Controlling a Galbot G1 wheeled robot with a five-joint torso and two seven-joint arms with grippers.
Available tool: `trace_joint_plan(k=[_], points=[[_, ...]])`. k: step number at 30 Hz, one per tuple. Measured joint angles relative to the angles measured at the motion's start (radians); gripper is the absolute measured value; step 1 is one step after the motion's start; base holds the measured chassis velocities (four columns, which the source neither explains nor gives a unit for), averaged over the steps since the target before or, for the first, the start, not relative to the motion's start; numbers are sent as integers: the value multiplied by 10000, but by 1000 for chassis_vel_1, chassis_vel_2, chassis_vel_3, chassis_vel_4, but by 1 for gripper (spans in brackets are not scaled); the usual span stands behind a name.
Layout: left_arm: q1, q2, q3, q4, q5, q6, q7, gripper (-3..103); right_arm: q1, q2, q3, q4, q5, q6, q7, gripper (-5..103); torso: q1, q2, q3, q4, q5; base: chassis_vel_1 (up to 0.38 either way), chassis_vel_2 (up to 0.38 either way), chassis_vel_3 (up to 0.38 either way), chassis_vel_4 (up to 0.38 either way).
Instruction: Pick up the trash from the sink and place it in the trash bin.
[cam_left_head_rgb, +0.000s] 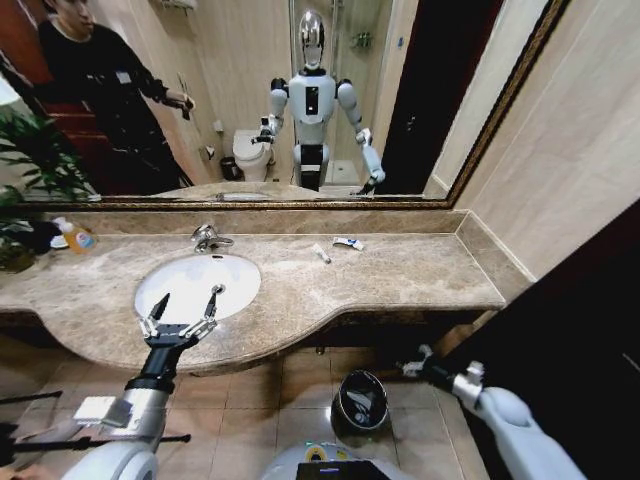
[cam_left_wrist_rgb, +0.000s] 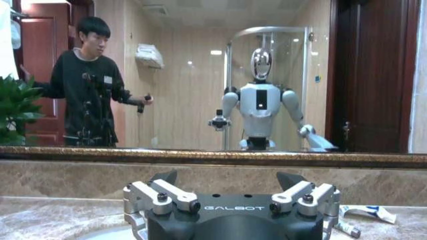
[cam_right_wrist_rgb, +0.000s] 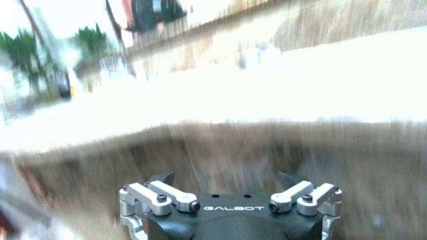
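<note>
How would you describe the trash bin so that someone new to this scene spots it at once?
Start at the marble counter with the white oval sink. Look below the counter's front edge, to the tiled floor. The trash bin stands there, right of the sink: a small round black bucket with a glossy dark rim, the one dark round container on the floor.

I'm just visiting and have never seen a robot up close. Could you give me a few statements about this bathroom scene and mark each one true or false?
1. The left gripper hangs open over the white oval porcelain sink. True.
2. The small round black trash bin stands on the marble counter. False: it stands on the tiled floor below the counter.
3. The left gripper holds a tissue wad. False: it holds nothing.
4. A thin white tube and a blue-white packet lie on the counter, outside the sink. True.
5. The right gripper is low, beside the trash bin. True.
</note>
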Motion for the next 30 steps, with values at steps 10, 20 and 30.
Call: trace_joint_plan(k=[10,20,30], points=[[0,0,1,0,0,0,1,100,2448,832,-2873,3354,-55,-1930,6144,100,-1,0,1,4,9,0,0,0,0],[0,0,0,0,0,0,0,100,6800,1226,-6290,1343,-664,-2697,8359,100,1,-1,3,1,2,0,0,0,0],[0,0,0,0,0,0,0,100,9387,2072,-8917,-937,-717,-3483,10015,100,0,-1,2,1,4,0,0,0,0]])
